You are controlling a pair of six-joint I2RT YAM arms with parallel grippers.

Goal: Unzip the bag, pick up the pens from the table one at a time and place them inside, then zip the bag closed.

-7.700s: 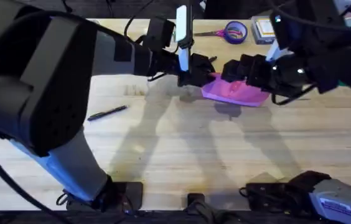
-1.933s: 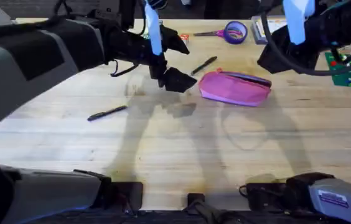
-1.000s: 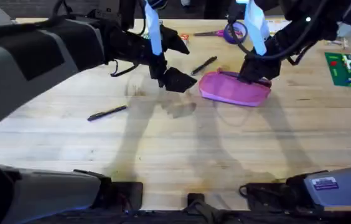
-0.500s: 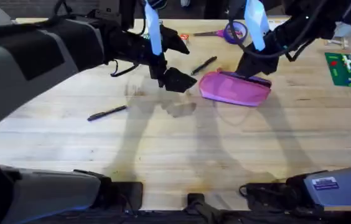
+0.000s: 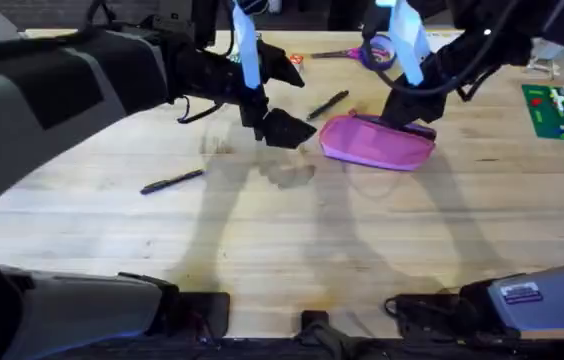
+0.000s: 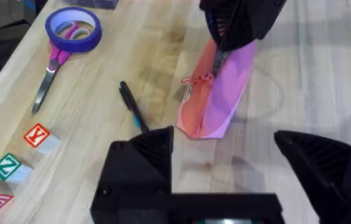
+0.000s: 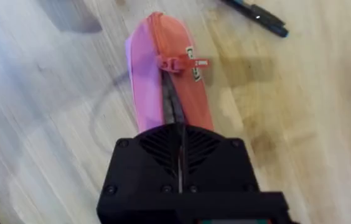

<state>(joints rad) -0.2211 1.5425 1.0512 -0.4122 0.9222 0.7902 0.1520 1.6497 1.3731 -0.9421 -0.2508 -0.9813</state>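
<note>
From above, the pink pouch [image 5: 377, 141] lies on the wooden table [image 5: 292, 240] under the right gripper [image 5: 409, 108], whose jaws look pressed together in its wrist view, while the left gripper [image 6: 225, 180] stands wide open beside a black pen [image 6: 132, 107].

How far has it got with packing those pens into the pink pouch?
Done: the bag looks mostly unzipped, with a dark slit running back from the zipper pull.

In hand: the right gripper is closed just above that opening, and the left gripper hovers open beside the bag.

Left: two pens lie on the table, waiting to go in. Then the bag needs zipping shut.
</note>
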